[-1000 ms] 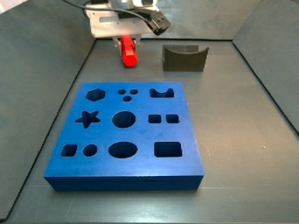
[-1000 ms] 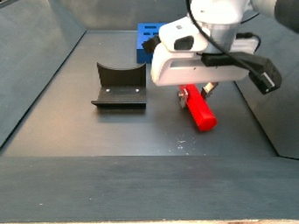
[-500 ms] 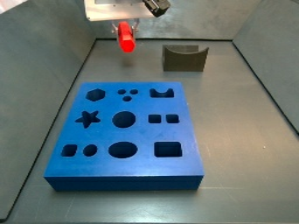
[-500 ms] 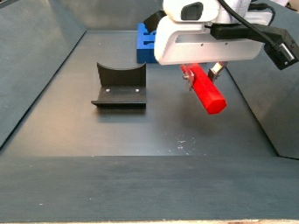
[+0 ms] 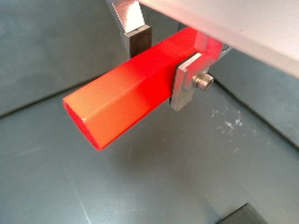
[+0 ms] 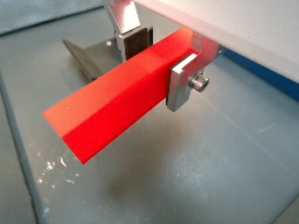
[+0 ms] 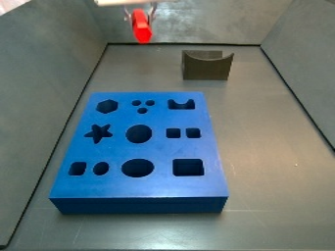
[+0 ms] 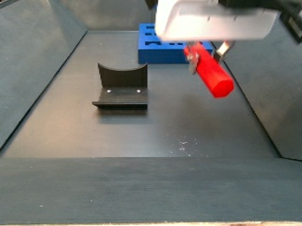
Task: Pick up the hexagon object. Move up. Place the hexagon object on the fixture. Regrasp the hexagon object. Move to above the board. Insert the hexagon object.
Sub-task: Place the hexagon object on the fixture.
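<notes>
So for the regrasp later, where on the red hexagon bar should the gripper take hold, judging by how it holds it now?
The gripper clamps the hexagon object near its middle, so the bar juts out on both sides. Probably best the same way again: once it lies on the fixture, grip mid-length across two opposite flat faces, coming from above. Flat faces suit the fingers.

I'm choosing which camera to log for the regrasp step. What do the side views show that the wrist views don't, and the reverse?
Only the side views show the board's cut-outs and the whole fixture. Only the wrist views show the pincer up close, its silver fingers clamped on the hexagon object's flat sides. Both sets show the red bar held clear of the floor.
</notes>
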Controlling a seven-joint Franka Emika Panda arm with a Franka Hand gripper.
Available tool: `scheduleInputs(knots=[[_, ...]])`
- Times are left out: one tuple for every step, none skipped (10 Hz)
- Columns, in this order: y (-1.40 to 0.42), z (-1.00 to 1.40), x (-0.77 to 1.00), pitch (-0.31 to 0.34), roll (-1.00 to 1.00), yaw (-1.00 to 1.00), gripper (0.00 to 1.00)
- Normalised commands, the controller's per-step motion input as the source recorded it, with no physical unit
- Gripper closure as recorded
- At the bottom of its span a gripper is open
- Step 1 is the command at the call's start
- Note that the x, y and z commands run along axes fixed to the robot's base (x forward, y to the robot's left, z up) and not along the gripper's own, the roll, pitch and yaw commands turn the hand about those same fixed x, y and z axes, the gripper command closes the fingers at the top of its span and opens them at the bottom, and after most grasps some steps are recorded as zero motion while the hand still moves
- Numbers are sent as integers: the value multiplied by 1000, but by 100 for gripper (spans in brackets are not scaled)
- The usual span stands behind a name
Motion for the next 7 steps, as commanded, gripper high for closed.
scheduleInputs(knots=[[12, 1000, -20, 39, 22, -10, 100], [15, 964, -23, 46, 26, -11, 100], [16, 856, -21, 51, 28, -12, 100], [18, 638, -10, 60, 33, -13, 100], [20, 424, -1, 76, 34, -11, 100], [22, 260, 6, 86, 35, -10, 100], [-398, 38, 1000, -68, -3, -1000, 100]])
